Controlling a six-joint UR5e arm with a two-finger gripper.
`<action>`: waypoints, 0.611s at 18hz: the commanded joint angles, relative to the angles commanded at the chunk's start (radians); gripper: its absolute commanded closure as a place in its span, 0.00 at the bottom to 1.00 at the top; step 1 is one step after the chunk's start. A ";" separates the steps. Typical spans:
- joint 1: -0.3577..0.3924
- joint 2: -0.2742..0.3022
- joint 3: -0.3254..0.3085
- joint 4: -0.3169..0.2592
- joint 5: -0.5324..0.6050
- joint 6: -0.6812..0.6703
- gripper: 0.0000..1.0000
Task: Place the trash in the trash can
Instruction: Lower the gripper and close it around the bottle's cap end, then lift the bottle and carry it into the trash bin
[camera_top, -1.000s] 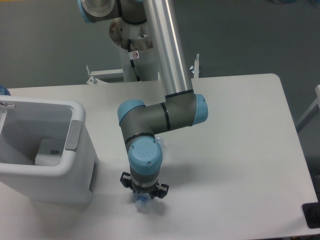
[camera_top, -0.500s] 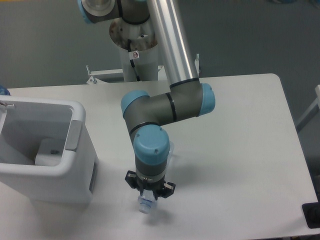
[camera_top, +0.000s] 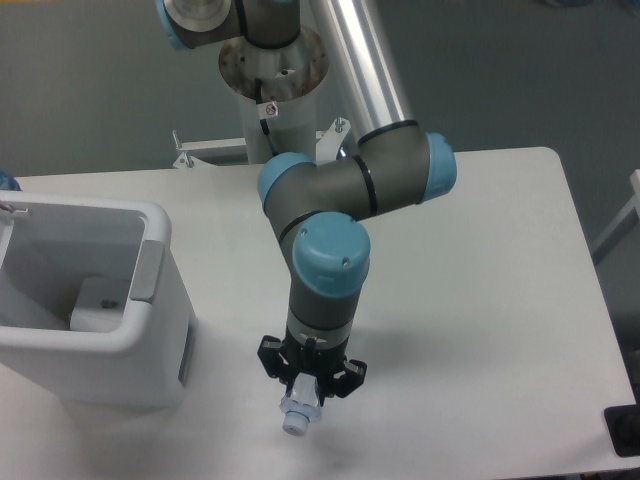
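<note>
Off to the left of your claw (camera_top: 303, 396) and a little behind it sits the bin (camera_top: 150, 330), open side up, with a pale block lying on its grey floor. The claw itself points straight down near the table's (camera_top: 480, 300) front edge, and the bottle (camera_top: 297, 414) hangs directly beneath it, white cap lowest, clear of the surface as far as you can judge from this one view. The jaws look clamped on the bottle's upper part, though the wrist hides the contact itself, so treat the grip as likely rather than certain. The wrapper is not visible anywhere in this view; it may be hidden behind the arm. Your main risk is the bottle slipping: crushed plastic is springy and slick, and only a short stretch seems pinched, so a quick swing toward the bin could shake it loose. The dangling end could also catch the bin's near wall if you cross too low. The arm reaches down from the base behind the claw, elbow folded to the right, wrist vertical above the load.
</note>
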 joint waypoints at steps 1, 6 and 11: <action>0.012 0.012 0.000 0.000 -0.015 0.000 0.63; 0.049 0.084 0.006 0.012 -0.113 0.000 0.63; 0.054 0.146 0.044 0.014 -0.215 -0.018 0.63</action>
